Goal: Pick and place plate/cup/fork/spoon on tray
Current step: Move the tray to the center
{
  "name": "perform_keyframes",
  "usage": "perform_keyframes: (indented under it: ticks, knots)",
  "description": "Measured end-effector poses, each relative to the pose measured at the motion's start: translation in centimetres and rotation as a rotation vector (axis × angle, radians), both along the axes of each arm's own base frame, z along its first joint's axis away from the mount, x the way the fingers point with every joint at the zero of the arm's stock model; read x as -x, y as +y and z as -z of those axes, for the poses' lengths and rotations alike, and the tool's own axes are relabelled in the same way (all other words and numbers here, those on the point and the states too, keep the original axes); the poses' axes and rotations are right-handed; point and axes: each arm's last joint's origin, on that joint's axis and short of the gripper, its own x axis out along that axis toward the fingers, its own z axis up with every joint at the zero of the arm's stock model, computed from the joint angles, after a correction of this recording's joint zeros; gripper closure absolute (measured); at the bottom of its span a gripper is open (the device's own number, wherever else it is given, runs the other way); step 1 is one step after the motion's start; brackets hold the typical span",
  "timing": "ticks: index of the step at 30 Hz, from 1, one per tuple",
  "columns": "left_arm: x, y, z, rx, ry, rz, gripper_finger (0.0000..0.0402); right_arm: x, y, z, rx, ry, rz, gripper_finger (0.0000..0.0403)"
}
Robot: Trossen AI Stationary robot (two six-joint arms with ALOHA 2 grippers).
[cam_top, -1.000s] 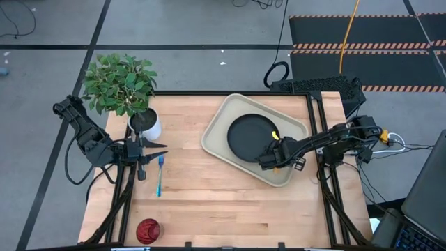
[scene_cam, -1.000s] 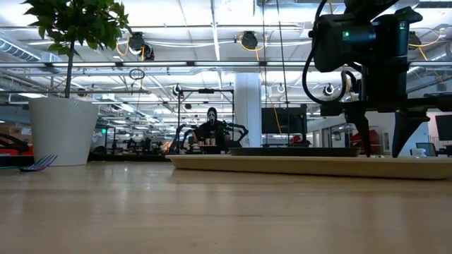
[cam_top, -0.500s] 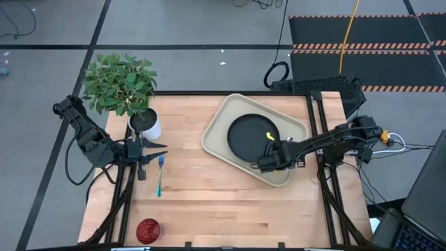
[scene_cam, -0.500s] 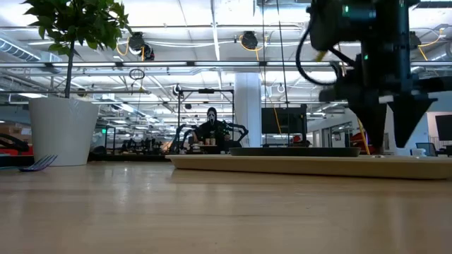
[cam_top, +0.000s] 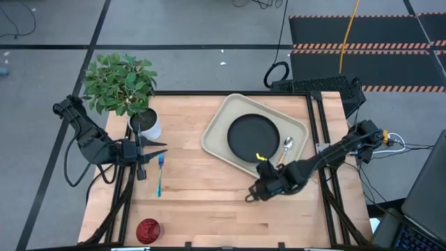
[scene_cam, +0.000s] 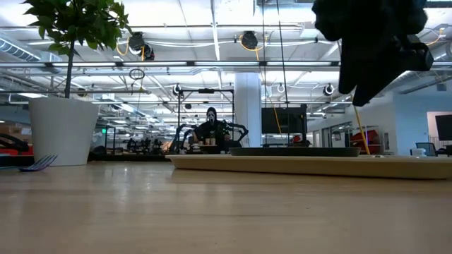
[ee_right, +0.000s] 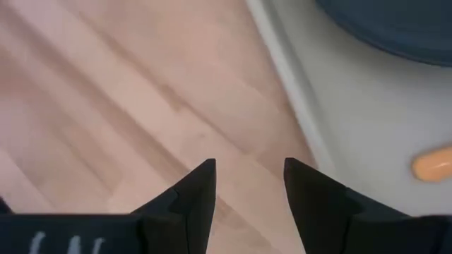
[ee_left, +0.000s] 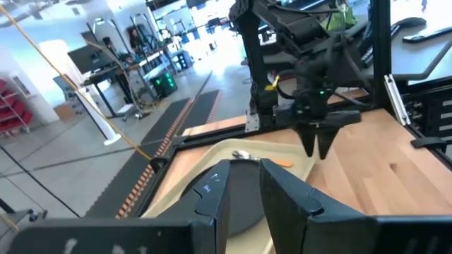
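The beige tray lies at the table's far right. The black plate and the spoon lie in it, the spoon flat beside the plate's right side. The spoon's orange handle shows in the right wrist view. My right gripper is open and empty above the bare table, just near of the tray. The fork lies flat at the left, the red cup stands at the near left. My left gripper is open by the fork's far end.
A white pot with a green plant stands at the far left, right by my left gripper. Bare wood lies between the fork and the tray and along the near edge.
My right gripper has left the tray, going toward the table's near edge and a little left, and has risen. The spoon, which it hid before, now shows lying in the tray beside the plate.
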Motion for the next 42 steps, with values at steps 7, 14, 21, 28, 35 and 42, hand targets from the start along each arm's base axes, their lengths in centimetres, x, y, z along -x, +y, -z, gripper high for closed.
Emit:
perform_keyframes:
  ticks: [7,14,21,28,35,42]
  knots:
    - [0.0,0.0,-0.1,-0.074,0.003,0.008,0.0321,0.6,0.6,0.2,0.088,0.049,-0.192,0.0246]
    - [0.0,0.0,0.0,-0.180,0.031,0.018,0.0321,0.8,0.6,1.9,0.131,0.221,-0.372,0.0246]
    - [-0.1,0.2,0.1,-0.257,0.054,0.013,0.0321,1.0,0.4,3.8,0.180,0.380,-0.433,0.0246]
    - [-0.6,1.1,0.0,-0.273,0.059,-0.060,0.0321,1.1,0.3,5.7,0.193,0.413,-0.464,0.0246]
    - [-1.2,2.3,-0.2,-0.256,0.053,-0.155,0.0321,1.2,-0.2,6.3,0.204,0.423,-0.494,0.0255]
    - [-1.6,3.2,-0.2,-0.247,0.060,-0.223,0.0321,1.1,-0.2,7.8,0.207,0.324,-0.573,0.0358]
